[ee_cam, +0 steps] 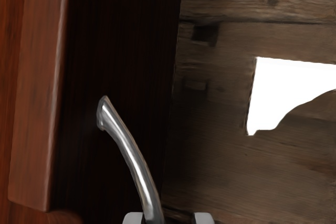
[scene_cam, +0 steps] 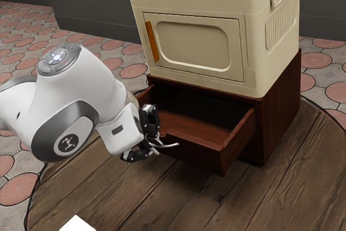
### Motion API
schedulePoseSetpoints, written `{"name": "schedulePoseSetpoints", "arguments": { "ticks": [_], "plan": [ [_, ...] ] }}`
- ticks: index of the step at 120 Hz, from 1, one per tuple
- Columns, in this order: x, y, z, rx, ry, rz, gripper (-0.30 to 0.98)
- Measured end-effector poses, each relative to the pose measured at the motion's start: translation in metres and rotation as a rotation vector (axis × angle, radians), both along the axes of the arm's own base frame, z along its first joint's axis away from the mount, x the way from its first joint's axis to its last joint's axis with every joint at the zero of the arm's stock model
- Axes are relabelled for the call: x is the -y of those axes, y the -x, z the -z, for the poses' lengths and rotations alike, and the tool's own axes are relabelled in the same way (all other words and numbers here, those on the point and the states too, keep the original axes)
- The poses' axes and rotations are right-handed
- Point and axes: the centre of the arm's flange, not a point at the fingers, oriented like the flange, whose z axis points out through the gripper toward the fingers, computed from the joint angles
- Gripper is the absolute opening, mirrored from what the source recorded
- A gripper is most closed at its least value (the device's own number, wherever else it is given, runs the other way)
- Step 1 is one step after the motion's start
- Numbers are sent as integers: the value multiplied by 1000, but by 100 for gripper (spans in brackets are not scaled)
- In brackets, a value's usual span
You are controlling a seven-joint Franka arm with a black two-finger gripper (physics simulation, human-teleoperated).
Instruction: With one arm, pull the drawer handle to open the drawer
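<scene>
In the exterior view, soft light brightens the cream cabinet (scene_cam: 199, 44) at 1 o'clock; shadow darkens the drawer (scene_cam: 203, 117) inside. A white patch (scene_cam: 77, 224) is blown out at 7 o'clock. In the wrist view, the handle (ee_cam: 134, 156) gleams against near-black shadow.

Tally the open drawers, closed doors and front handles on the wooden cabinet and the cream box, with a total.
Open drawer: 1
Closed door: 1
Front handles: 2 (silver handle, orange handle)
Total: 4
</scene>
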Motion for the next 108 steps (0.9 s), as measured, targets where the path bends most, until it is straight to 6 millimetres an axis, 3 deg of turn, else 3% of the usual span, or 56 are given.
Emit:
{"name": "schedulePoseSetpoints", "arguments": {
  "ticks": [52, 62, 74, 85, 89, 96, 108],
  "plan": [
    [0, 33, -3, 12, -5, -18, 2],
    [0, 34, -9, 20, -5, -20, 12],
    [0, 43, -45, 67, -5, -25, 33],
    [0, 58, -148, 109, 1, -46, 46],
    [-1, 67, -172, 92, 7, -57, 49],
    [-4, 79, -184, 19, 16, -74, 54],
    [-19, 86, -176, -119, 30, -112, 59]
  ]
}}
